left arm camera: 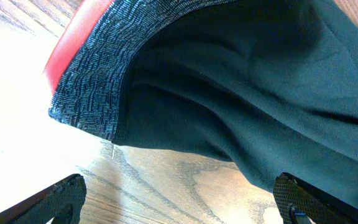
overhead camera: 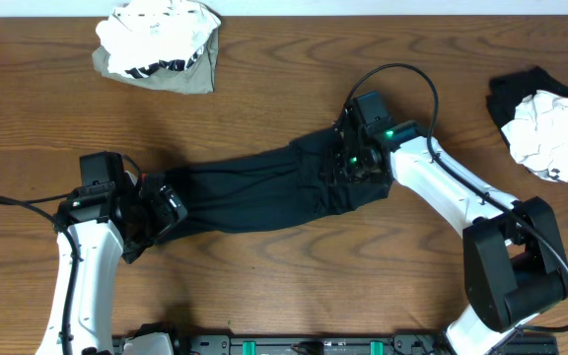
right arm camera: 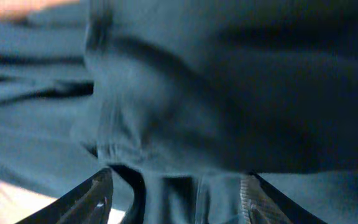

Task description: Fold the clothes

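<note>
A dark garment (overhead camera: pixel 254 192) lies stretched across the middle of the table. Its left end has a grey textured band with a red inner edge (left arm camera: pixel 86 68). My left gripper (overhead camera: pixel 156 212) sits at that left end. Its jaws (left arm camera: pixel 179 202) are wide open with only bare wood between them, and the cloth lies just beyond the fingertips. My right gripper (overhead camera: pixel 358 163) is down on the bunched right end of the garment. Its fingers (right arm camera: pixel 179 199) are spread apart with folds of the dark cloth (right arm camera: pixel 229 93) between them. The right wrist view is blurred.
A crumpled white and khaki pile (overhead camera: pixel 158 44) lies at the back left. A black and white pile (overhead camera: pixel 550 123) lies at the right edge. The wooden table (overhead camera: pixel 264 286) shows in front of the garment.
</note>
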Controlling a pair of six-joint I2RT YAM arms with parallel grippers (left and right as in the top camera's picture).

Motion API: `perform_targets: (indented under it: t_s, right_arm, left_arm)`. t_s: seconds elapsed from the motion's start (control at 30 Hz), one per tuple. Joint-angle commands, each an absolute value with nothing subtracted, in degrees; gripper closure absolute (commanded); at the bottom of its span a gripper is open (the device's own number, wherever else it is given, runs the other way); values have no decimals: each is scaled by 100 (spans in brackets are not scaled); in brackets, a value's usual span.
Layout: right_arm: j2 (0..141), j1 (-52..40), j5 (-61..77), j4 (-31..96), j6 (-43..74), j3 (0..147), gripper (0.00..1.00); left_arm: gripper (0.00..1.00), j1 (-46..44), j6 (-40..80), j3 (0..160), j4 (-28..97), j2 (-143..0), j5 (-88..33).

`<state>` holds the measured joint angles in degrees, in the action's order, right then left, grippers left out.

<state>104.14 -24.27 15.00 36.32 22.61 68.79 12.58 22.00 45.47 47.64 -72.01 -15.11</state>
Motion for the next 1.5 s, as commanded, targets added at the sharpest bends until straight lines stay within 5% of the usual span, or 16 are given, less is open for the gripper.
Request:
perform_targets:
  t_s: [0.0,0.2,0.4,0.93,1.47]
  right_arm:
    - [10495,-2401,1288,3551,2845,6855,36]
    - [10615,-2403,1278,3514,3656,6855,39]
    - [10615,-2445,1114,3597,4772,6855,53]
    - [10615,-3004,36,3618,6228,6855,52]
    - [10818,-3006,12,3253,6475,6855,52]
  left_arm:
    - [2,1240,2078,4598,4794,-7234,-1564]
    - [2,1240,2078,4598,4775,-7234,-1564]
    - [2,1240,2078,4598,4770,-7234,-1564]
    - [2,1240,2078,4598,4772,-7234,-1562]
    - [2,1240,2075,4598,4770,-7234,-1562]
